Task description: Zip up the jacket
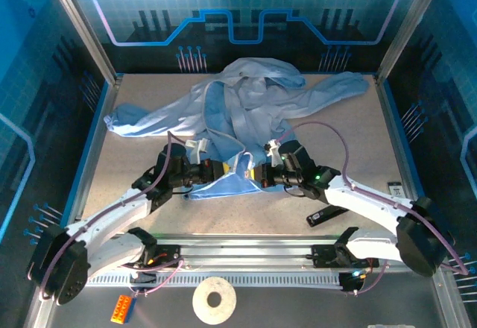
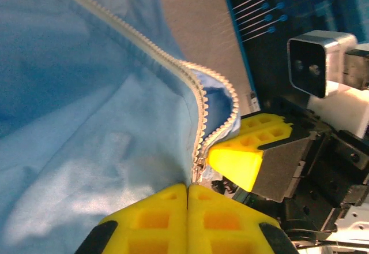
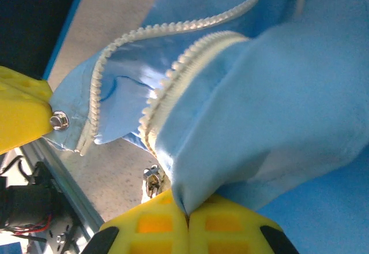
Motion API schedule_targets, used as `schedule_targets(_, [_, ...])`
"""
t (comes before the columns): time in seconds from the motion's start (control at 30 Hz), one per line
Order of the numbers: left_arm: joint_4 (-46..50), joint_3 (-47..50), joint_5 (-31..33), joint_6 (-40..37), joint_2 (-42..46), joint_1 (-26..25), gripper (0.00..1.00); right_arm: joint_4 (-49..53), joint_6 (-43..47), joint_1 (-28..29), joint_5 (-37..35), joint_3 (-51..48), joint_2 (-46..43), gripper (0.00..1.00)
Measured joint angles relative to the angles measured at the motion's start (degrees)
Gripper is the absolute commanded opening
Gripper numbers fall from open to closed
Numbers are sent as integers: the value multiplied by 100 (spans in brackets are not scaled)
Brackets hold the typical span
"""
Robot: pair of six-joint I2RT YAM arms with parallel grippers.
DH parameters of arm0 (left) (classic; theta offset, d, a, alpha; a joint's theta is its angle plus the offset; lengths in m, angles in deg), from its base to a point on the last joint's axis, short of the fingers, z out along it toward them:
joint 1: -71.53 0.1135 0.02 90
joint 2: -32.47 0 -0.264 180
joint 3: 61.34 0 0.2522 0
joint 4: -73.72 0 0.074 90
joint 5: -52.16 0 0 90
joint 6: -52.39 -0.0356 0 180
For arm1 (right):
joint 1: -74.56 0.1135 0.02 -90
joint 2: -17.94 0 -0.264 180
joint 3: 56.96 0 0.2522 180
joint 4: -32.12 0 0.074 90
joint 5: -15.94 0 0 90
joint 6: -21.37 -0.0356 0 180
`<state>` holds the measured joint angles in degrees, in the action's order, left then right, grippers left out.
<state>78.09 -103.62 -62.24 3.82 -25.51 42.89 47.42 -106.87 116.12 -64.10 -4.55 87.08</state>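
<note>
Light blue crinkly thin-fabric jacket (image 1: 246, 97), lying rumpled across the far middle of the speckled beige counter (image 1: 358, 156). One sleeve trailing left, another stretched toward the far right corner. Near hem reaching toward the two arms, spread in a small blue flap between them. Front open at that end: pale toothed zipper strip (image 2: 199, 109) in two rows, curving apart close to the hem.

Left yellow-padded tool (image 2: 188, 187) clenched, pads pressed flat together, pinching the fabric edge right at the lower end of one zipper row. Right yellow-padded tool (image 3: 187, 210) likewise clamped tight, gripping a fold of blue cloth just beside the zipper teeth. Both tools nearly tip to tip over the near middle of the counter.

Small round metal snap (image 3: 57, 120) on the hem corner, just beside the left tool's yellow pad.
</note>
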Motion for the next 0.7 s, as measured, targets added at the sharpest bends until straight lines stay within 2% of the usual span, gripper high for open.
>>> schedule_targets(0.3, [-686,623,28,116,170,-297,0,-595,-260,4,332,-420,116,0])
schedule_targets(0.43, [-752,1049,173,61,782,-341,0,-610,-264,4,426,-490,90,0])
schedule_targets(0.57, [-901,1034,214,-258,1397,-341,0,-535,-39,4,487,-407,-125,0])
schedule_targets(0.7, [-1290,988,210,-459,1523,-341,0,-551,225,0,662,-289,-374,0])
